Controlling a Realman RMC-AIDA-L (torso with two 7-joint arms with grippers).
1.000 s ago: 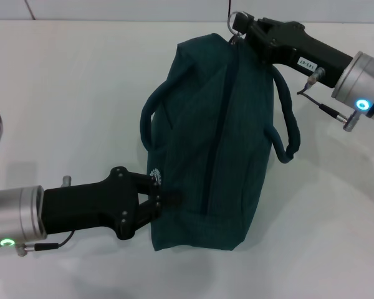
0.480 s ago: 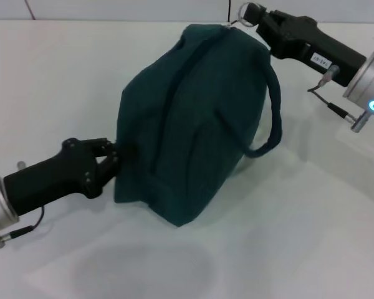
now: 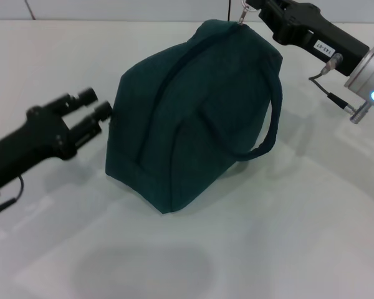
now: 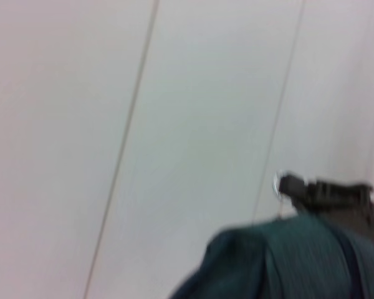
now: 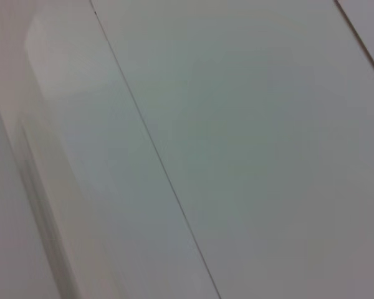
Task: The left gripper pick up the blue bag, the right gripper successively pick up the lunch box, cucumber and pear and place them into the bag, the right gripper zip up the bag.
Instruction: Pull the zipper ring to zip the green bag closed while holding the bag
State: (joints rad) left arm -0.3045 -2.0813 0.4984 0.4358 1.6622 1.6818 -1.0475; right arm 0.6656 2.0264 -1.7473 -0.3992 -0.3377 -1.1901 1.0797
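Observation:
The blue bag (image 3: 193, 112) stands on the white table, its zipper closed along the top and one looped handle (image 3: 271, 124) hanging on its right side. At the bag's far top corner my right gripper (image 3: 257, 7) is shut on the ring zipper pull (image 3: 244, 12). My left gripper (image 3: 92, 104) is open just left of the bag, holding nothing. The left wrist view shows the bag's top (image 4: 287, 261) with the right gripper (image 4: 287, 185) at the ring. The lunch box, cucumber and pear are out of view.
White table (image 3: 287, 237) spreads all around the bag, bare in front and to the right. The right wrist view shows only pale panels with a thin seam (image 5: 156, 156).
My left gripper let go of the bag's near end, opened and drew back to the left. The bag swung upright and the right gripper lifted the zipper pull a little higher.

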